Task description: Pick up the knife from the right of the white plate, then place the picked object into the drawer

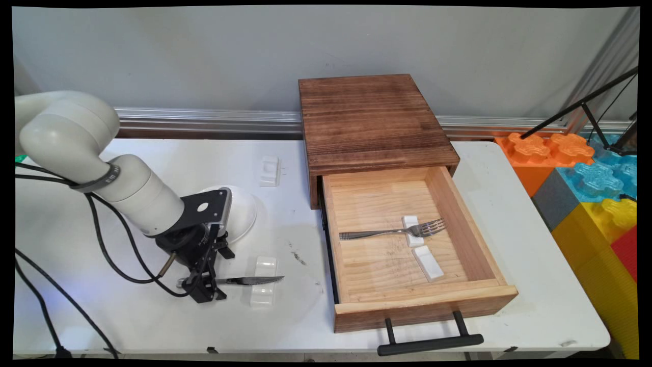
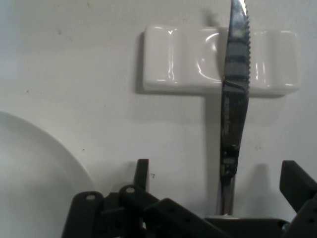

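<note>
Low over the white table (image 1: 153, 316), the black pincer (image 1: 202, 286) was open over the handle of a serrated steel knife (image 1: 249, 280), its blade lying across a white ceramic rest (image 1: 264, 288) just ahead, a white plate (image 1: 243, 214) behind.

Showing a plain grey wall (image 1: 204, 56) behind a white rectangular table (image 1: 535, 285), with a ribbed aluminium rail (image 1: 204, 121) running along the wall's foot; stacking up at the right, big plastic building blocks (image 1: 586, 173) in orange, blue, yellow, grey and red, black tripod legs (image 1: 580, 107) crossing above
</note>
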Motion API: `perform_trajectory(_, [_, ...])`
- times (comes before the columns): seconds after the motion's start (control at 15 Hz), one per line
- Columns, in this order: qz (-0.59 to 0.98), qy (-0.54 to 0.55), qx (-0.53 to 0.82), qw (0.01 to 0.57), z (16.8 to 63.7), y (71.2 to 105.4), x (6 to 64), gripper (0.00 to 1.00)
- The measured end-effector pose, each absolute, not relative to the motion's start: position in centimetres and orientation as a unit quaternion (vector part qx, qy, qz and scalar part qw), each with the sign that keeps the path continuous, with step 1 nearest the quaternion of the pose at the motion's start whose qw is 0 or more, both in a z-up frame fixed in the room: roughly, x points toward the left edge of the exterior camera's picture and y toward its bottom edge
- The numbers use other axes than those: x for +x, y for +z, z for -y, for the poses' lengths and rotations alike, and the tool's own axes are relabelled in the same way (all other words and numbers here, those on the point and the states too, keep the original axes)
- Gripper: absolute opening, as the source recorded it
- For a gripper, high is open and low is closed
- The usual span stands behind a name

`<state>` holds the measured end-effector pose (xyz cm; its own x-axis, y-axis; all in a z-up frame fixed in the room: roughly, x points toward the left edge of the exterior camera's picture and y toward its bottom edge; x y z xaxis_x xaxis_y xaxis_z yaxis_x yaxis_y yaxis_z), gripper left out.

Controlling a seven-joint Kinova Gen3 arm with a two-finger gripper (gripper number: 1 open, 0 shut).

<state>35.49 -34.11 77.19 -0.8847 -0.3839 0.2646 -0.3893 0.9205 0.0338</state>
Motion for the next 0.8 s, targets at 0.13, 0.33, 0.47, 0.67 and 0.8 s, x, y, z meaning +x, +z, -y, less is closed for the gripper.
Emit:
perform_trajectory(0.13, [0.971,0.01,0.198,0.134,34.13,77.08,35.55,1.0])
perform_trajectory(0.33, [0.971,0.011,0.196,0.134,34.17,77.0,35.55,0.0])
perform_trajectory(0.47, [0.972,0.01,0.194,0.135,34.16,76.9,35.53,0.0])
perform_trajectory(0.67, [0.972,0.008,0.191,0.135,34.1,76.79,35.5,0.0])
perform_trajectory(0.8, [0.973,0.006,0.189,0.135,34.05,76.81,35.5,0.0])
